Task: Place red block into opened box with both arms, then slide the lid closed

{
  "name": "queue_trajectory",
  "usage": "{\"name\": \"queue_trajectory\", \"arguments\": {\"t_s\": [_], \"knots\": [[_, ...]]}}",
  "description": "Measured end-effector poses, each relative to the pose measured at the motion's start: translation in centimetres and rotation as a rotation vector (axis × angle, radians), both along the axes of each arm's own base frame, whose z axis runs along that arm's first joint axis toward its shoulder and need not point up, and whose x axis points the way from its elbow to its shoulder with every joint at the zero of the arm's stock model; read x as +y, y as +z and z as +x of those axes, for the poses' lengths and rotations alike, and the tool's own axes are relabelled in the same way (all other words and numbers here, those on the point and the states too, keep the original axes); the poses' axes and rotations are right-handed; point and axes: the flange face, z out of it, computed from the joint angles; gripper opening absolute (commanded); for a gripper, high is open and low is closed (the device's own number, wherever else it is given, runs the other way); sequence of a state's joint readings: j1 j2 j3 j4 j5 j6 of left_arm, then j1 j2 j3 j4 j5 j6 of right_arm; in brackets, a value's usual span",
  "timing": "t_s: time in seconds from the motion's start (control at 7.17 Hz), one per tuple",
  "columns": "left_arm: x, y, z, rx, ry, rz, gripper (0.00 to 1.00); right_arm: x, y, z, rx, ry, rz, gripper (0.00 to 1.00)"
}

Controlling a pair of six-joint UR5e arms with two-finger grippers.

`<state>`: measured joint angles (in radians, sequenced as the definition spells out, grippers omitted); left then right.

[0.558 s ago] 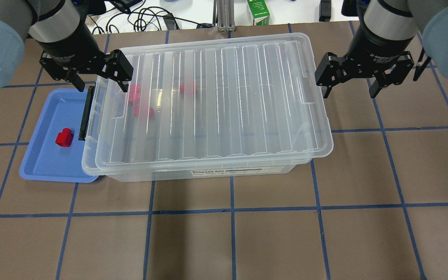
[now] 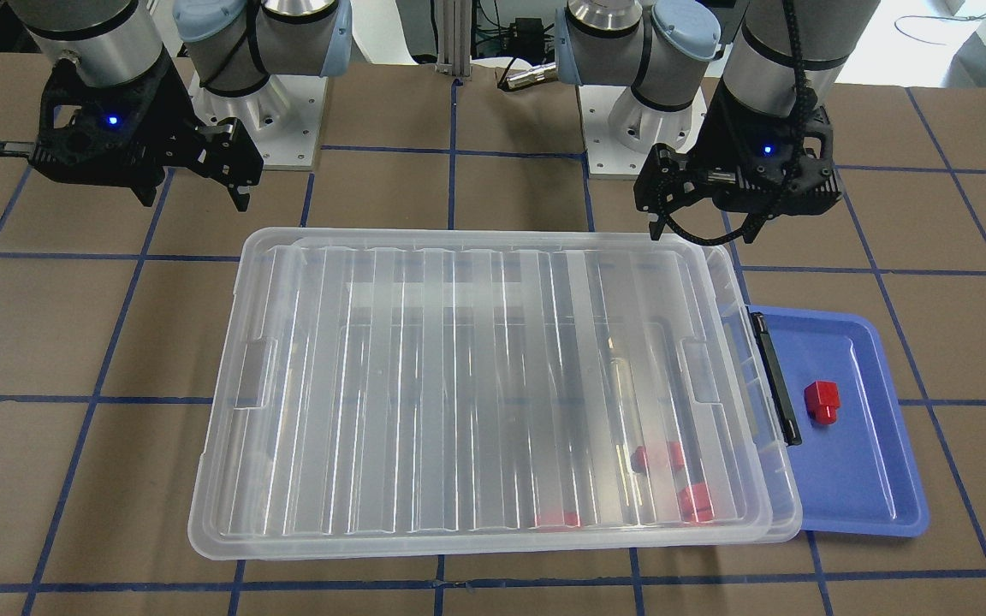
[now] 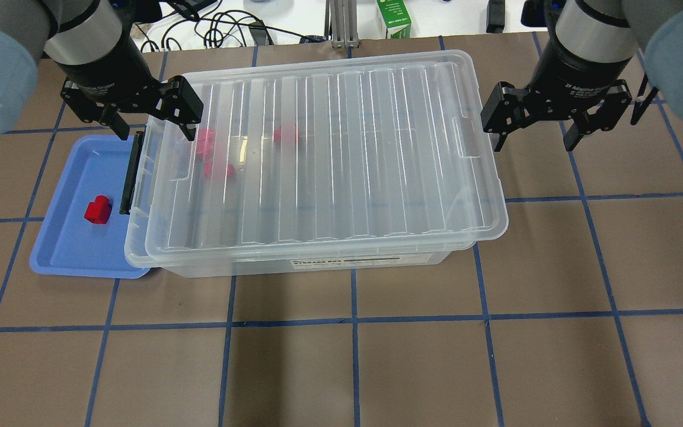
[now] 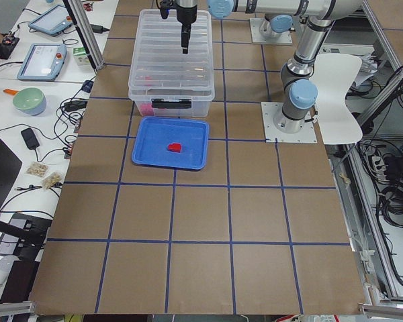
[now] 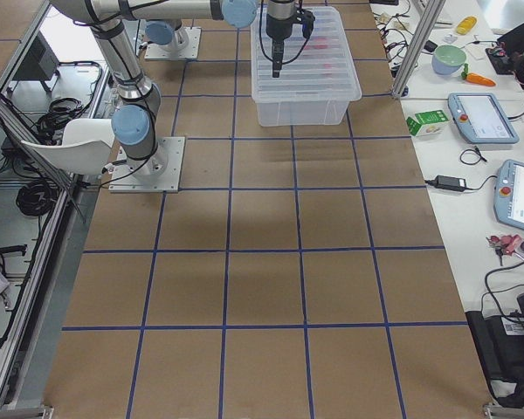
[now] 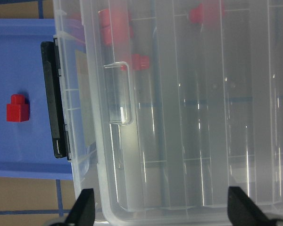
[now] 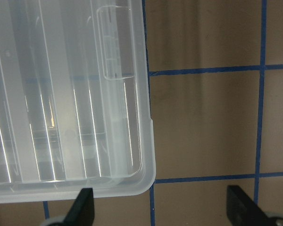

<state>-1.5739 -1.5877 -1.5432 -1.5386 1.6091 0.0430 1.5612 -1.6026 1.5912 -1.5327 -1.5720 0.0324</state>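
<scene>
Left gripper (image 3: 156,130): jaws spread wide, empty. It hangs over the box's (image 3: 318,265) left end toward the near corner. One finger is above the lid (image 3: 341,148). The other is above the gap beside the black bar (image 3: 131,172).

Right gripper (image 3: 534,139): jaws spread wide, empty. It hangs over the table (image 3: 377,356) just beside the box's right end, apart from the lid.

Lid: lies on the box, offset toward the box's right end. A narrow strip at the box's left end, next to the bar, is uncovered.

Block (image 3: 97,210): lies on the blue tray (image 3: 63,252), which sits against the box's left end.

Three blocks (image 3: 205,142) show through the lid, inside the box near its left end.
</scene>
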Motion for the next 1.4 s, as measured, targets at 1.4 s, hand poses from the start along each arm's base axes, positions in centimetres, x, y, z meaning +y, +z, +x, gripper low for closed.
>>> {"name": "queue_trajectory", "arguments": {"t_s": [1.4], "knots": [[-1.8,-0.5,8.6,0.049,0.043,0.016,1.00,-9.3,-11.1,-1.4,-0.015,-0.037,0.045,1.00]]}}
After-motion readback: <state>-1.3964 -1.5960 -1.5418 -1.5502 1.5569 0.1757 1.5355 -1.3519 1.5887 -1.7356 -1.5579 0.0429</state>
